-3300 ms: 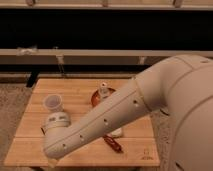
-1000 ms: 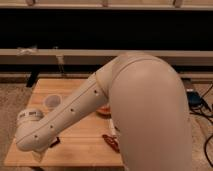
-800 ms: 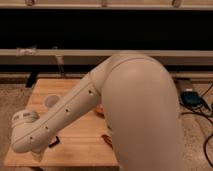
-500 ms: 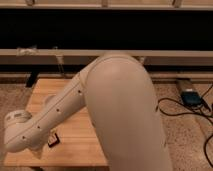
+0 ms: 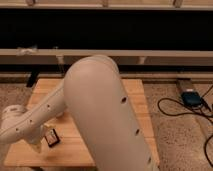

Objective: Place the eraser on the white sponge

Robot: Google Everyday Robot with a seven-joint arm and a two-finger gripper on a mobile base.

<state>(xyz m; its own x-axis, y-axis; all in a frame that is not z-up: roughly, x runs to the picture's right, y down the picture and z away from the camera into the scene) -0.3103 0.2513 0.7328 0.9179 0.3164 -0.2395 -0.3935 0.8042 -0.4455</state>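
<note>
Obs., camera view.

- The robot's pale arm (image 5: 105, 115) is filling the middle of the view. Its broad elbow is rising in front of the table, and the perforated forearm is reaching down and to the left.
- The wooden table (image 5: 44, 92) is standing behind the arm and is largely covered by it. Bare wood is showing at the left, along the front edge and along the right edge.
- The speckled floor (image 5: 175, 135) is showing to the right of the table.
- A pale horizontal rail (image 5: 150, 52) is running across the dark background above the table.
- A black cable (image 5: 172, 105) is looping over the floor at right, near a small blue box (image 5: 190, 97).
- The gripper (image 5: 39, 146) is hanging low over the table's front-left corner, pointing down, with its fingers standing apart and nothing between them.
- The eraser (image 5: 51, 137), black with a lighter label, is lying flat on the wood. It is just to the right of the gripper, near the front edge, and is not being held.
</note>
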